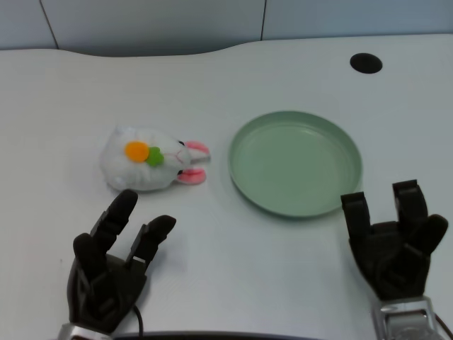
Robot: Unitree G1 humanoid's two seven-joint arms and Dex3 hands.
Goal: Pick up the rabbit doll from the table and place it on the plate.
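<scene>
Rabbit doll (152, 160) lies on the desk (212, 241), left of the plate (296, 164); left hand (113, 269), fingers spread and holding nothing, must reach forward to grasp it.

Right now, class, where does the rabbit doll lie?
In the head view, the rabbit doll lies on the table's left half, beside the green plate, beyond the left hand.

- I see a white table (233, 71) with a curved far edge.
- Black round hole (366, 63) near its far right.
- Pale panelled wall (156, 21) behind, dark seams.
</scene>
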